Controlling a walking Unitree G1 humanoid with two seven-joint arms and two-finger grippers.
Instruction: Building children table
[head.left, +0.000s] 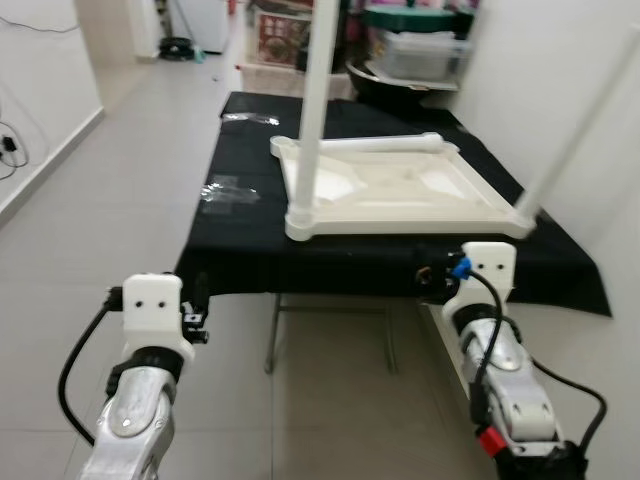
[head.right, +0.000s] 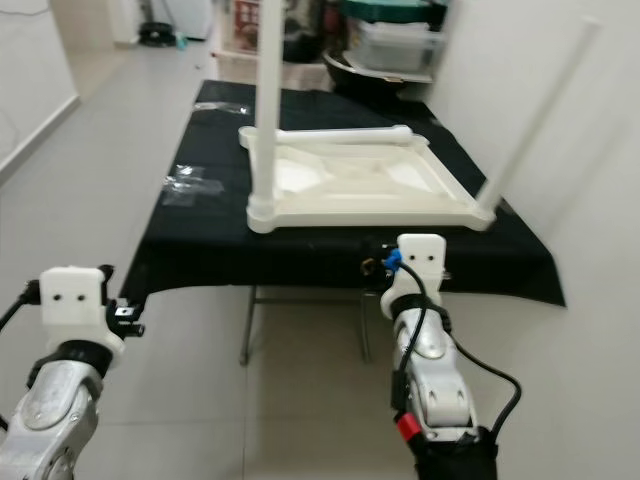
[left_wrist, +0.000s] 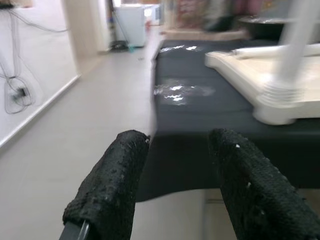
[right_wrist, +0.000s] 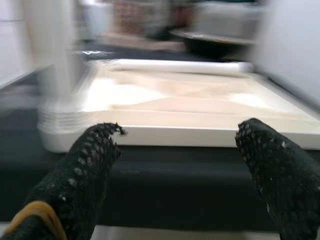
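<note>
Black-draped workbench (head.left: 250, 250) carries the upturned white tabletop (head.left: 390, 190), two legs (head.left: 312, 100) fitted. Left gripper (left_wrist: 175, 185) and right gripper (right_wrist: 175, 170), both jaws open, hover before its near edge.

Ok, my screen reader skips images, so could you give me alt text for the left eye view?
A white tabletop lies upside down on a black cloth, with two legs standing up from its near corners and a third leg lying along its far edge. The left gripper and right gripper hang at the cloth's near edge.

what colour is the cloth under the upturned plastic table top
Black. The cloth under the cream-white upturned plastic table top shows best in the left eye view.
</note>
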